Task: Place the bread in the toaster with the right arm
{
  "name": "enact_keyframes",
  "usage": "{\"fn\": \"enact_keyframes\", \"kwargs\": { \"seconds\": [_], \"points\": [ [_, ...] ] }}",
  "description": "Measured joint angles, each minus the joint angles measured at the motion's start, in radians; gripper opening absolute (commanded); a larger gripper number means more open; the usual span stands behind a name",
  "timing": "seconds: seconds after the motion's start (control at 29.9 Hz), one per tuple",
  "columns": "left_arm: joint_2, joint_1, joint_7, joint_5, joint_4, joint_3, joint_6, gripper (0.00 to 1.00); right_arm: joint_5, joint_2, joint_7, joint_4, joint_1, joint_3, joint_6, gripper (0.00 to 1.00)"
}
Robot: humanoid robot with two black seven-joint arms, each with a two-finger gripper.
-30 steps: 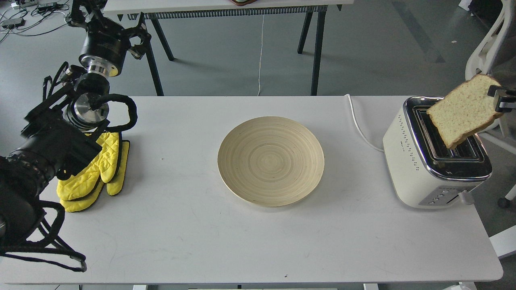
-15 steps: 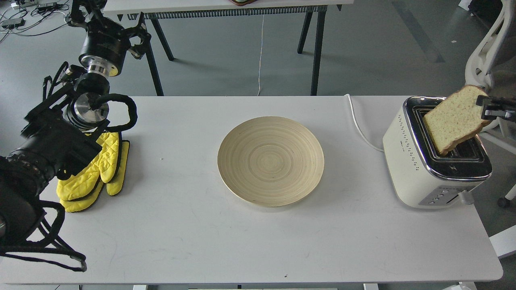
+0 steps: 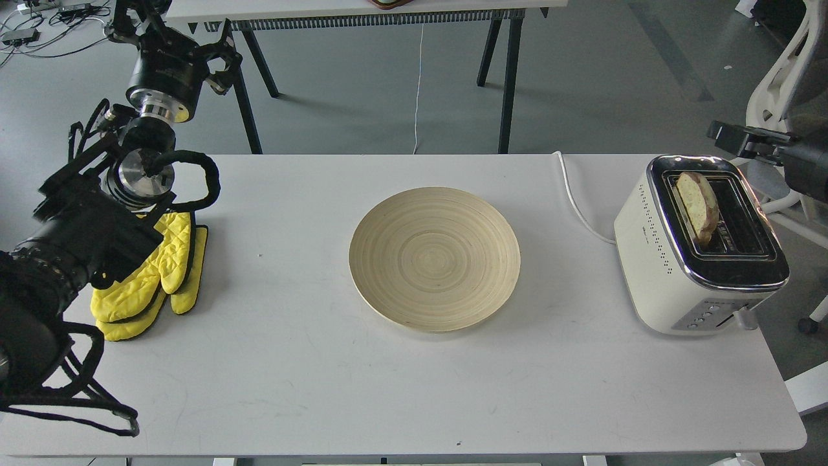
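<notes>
Bread (image 3: 697, 206) down in the toaster's (image 3: 692, 259) left-hand slot, only the crusted top showing above the chrome — insertion looks done. Right gripper (image 3: 724, 133) clear of the slice, up behind the toaster's far right corner, holding nothing; fingers too small and dark to judge their spread. Left gripper (image 3: 223, 61) far off to the toaster's left, spread impossible to tell. Lever apparently not pressed — perhaps outside the task.
</notes>
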Motion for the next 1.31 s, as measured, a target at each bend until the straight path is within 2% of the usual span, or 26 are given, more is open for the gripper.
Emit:
{"fn": "enact_keyframes", "kwargs": {
  "seconds": [0.2, 0.4, 0.74, 0.84, 1.04, 1.31],
  "points": [
    [0.0, 0.0, 0.0, 0.0, 0.0, 0.0, 0.0, 1.0, 0.303, 0.079, 0.007, -0.029, -0.001, 0.182, -0.03, 0.99],
    [0.0, 0.0, 0.0, 0.0, -0.001, 0.0, 0.0, 1.0, 0.66, 0.21, 0.015, -0.14, -0.002, 0.294, -0.035, 0.99],
    [0.0, 0.001, 0.001, 0.0, 0.0, 0.001, 0.0, 1.0, 1.14, 0.48, 0.17, -0.446, -0.043, 0.443, -0.028, 0.99],
    [0.0, 0.001, 0.001, 0.0, 0.0, 0.001, 0.0, 1.0, 1.216, 0.561, 0.193, -0.522, -0.09, 0.557, -0.022, 0.99],
    [0.0, 0.001, 0.001, 0.0, -0.001, -0.001, 0.0, 1.0, 1.242, 0.655, 0.18, -0.575, -0.197, 0.785, 0.067, 0.99],
    [0.0, 0.001, 0.001, 0.0, 0.0, 0.004, 0.0, 1.0, 1.248, 0.715, 0.167, -0.606, -0.253, 0.86, 0.151, 0.99]
  ]
}}
